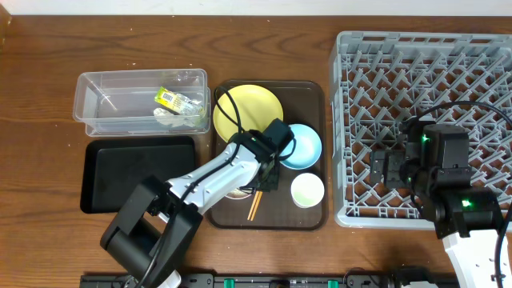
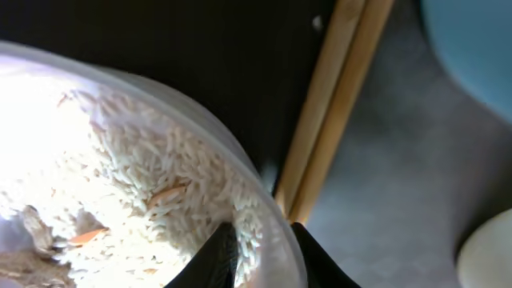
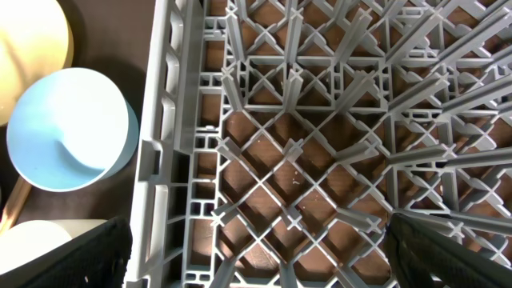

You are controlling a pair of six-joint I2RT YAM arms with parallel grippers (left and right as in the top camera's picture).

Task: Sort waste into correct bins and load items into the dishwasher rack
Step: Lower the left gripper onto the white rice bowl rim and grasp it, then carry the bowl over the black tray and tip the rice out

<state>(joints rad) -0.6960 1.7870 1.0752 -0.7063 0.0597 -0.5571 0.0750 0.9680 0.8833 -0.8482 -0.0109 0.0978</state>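
Left wrist — bowl (image 2: 210,132) rim pinched, chopsticks (image 2: 332,104) beside

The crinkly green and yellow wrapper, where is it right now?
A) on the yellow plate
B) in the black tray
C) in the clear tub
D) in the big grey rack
C, because the overhead view shows the wrapper lying inside the clear tub, near its right end.
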